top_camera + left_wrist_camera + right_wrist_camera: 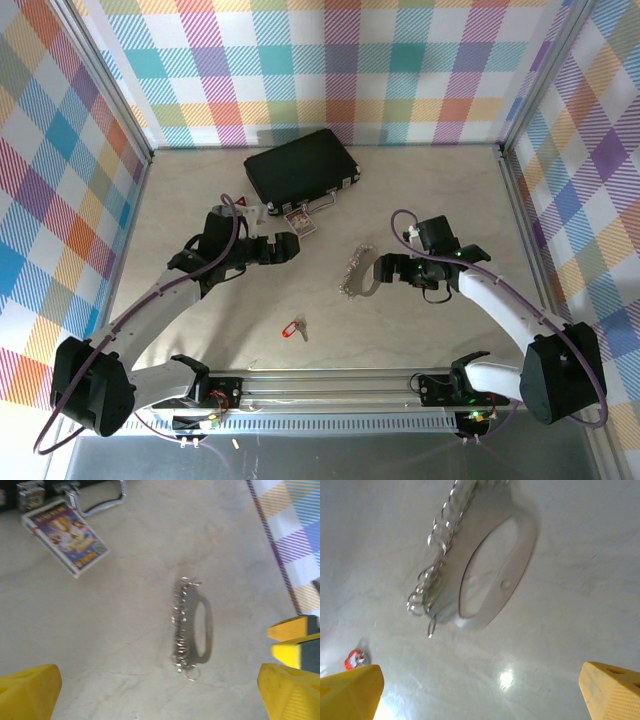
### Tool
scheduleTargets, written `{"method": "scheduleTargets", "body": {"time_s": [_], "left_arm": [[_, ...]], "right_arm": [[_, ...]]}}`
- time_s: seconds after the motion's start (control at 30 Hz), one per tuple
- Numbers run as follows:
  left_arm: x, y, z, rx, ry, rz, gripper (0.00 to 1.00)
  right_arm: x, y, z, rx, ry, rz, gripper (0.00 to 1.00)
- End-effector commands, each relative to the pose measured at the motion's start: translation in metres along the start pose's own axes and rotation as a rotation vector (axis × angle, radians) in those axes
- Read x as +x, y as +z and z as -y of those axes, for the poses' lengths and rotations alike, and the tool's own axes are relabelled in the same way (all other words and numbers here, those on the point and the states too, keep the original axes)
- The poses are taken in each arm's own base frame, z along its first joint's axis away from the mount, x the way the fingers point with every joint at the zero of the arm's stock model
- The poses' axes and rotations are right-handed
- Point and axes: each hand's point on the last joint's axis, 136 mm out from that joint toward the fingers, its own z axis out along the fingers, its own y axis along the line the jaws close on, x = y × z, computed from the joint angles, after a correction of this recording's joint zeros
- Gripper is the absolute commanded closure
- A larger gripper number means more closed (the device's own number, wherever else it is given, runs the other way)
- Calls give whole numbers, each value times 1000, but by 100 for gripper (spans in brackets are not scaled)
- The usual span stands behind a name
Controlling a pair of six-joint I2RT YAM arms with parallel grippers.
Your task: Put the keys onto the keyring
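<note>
Keyring point(360, 272) mid-frame, flat on worktop point(430, 200); key point(297, 326) lower centre, well apart. Left tool point(291, 246), right tool point(383, 270) gaping, empty. Risk: pinch catching loose chain point(437, 545), missing flat loop.

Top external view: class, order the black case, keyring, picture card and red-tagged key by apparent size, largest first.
1. black case, clearly the largest
2. keyring with its chain
3. picture card
4. key, the smallest
</note>
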Motion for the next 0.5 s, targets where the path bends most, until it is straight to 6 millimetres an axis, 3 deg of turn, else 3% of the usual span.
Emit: {"method": "scheduleTargets", "body": {"time_s": [0.0,0.17,0.47], "left_arm": [[4,0,17,68,-21,13,0],[11,0,24,74,8,25,0],[19,-2,43,166,47,44,0]], "right_arm": [[21,2,-25,-81,18,-106,3],[34,15,-43,-74,6,-152,10],[29,46,-47,-69,66,-168,23]]}}
